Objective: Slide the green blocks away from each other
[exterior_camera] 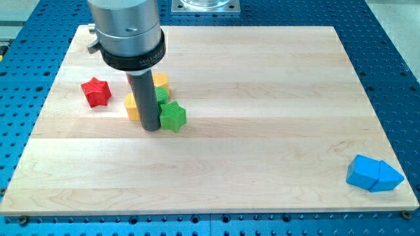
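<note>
A green star block (174, 116) lies left of the board's middle. A second green block (161, 96) sits just above it, touching it, partly hidden by my rod; its shape cannot be made out. My tip (150, 128) rests on the board right against the green star's left side. A yellow block (132, 107) shows to the left of the rod and another yellow block (161, 81) just above the second green block. Both are partly hidden by the rod.
A red star block (96, 92) lies at the view's left. Two blue blocks (373, 174) lie together at the bottom right corner of the wooden board (262, 131). A thin red strip (128, 78) shows behind the rod's left side.
</note>
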Tool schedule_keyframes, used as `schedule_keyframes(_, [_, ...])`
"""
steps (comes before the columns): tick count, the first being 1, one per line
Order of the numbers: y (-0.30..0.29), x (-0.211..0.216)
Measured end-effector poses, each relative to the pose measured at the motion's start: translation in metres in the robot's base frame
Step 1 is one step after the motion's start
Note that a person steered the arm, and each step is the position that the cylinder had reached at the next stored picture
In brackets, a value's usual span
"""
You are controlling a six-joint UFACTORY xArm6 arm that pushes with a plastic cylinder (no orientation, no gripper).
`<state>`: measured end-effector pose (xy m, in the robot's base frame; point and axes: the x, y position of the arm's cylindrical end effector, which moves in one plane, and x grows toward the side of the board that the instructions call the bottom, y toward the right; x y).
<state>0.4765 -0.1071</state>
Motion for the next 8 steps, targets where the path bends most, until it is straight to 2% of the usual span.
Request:
schedule_keyframes(1, [-0.024, 0.029])
schedule_keyframes(2, [-0.052, 0.03])
schedule_keyframes(3, [-0.032, 0.016])
schedule_keyframes(4, [0.018, -0.031])
schedule_keyframes(6, [0.023, -0.041])
schedule_keyframes(7, [0.031, -0.014])
schedule_keyframes(8, [0.03, 0.033])
